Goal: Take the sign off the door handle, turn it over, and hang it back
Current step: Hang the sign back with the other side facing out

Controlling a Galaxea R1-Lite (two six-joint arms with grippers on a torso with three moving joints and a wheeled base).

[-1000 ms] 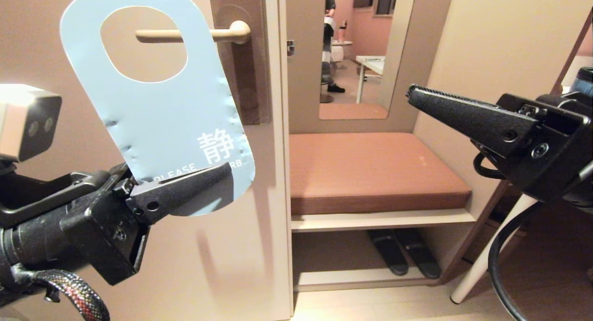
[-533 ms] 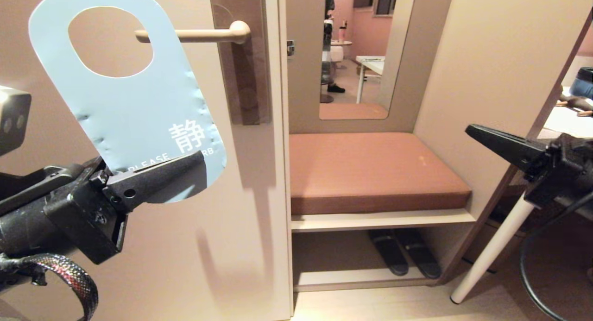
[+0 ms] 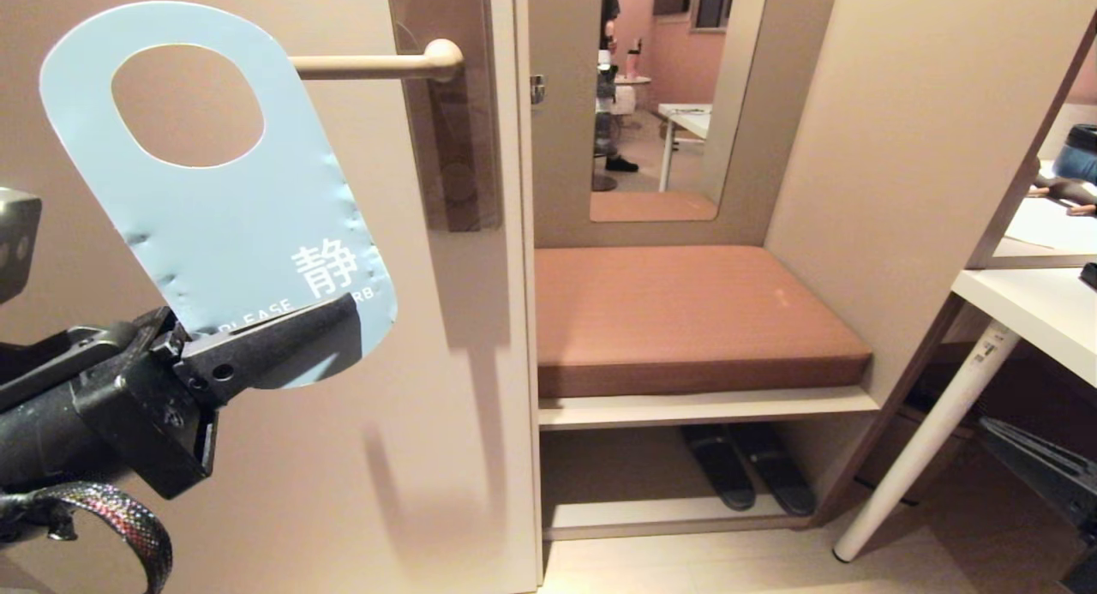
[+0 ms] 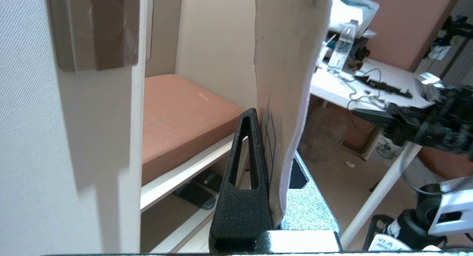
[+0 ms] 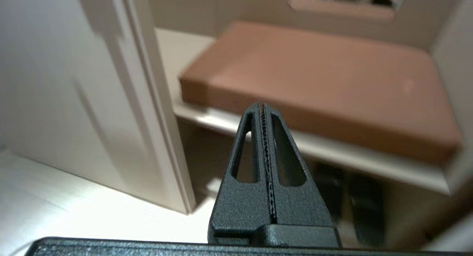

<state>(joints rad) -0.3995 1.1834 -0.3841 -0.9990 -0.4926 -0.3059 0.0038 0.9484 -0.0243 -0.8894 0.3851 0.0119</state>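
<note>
One thin card sign (image 3: 214, 191), rounded at both ends and pierced by a large oval hole near its top, is held up in front of a pale door (image 3: 360, 457), off the door handle (image 3: 377, 63) and just to the handle's free end, its upper edge overlapping the lever's tip in the head view. Its blue-grey face, printed in white with a Chinese character and a partly covered line beginning "PLEASE", is turned toward the head camera. The card is judged to be very light and only slightly stiff: dents are seen along both long edges, and a gentle bow is seen edge-on in the left wrist view, so it is likely to flex and crease under a hard pinch and could slip between smooth pads. The best hold is judged to be the solid lower end, well away from the hole, which must stay free for the lever. That is where the left gripper (image 3: 283, 341) is clamped on it, low at the left of the scene, reaching up and rightward with the card standing above it, tilted to the left. The right gripper (image 5: 264, 112) is closed on nothing, its toothed pads pressed together, and is pointed toward a brown cushioned bench (image 3: 686, 311) beside the door.
</note>
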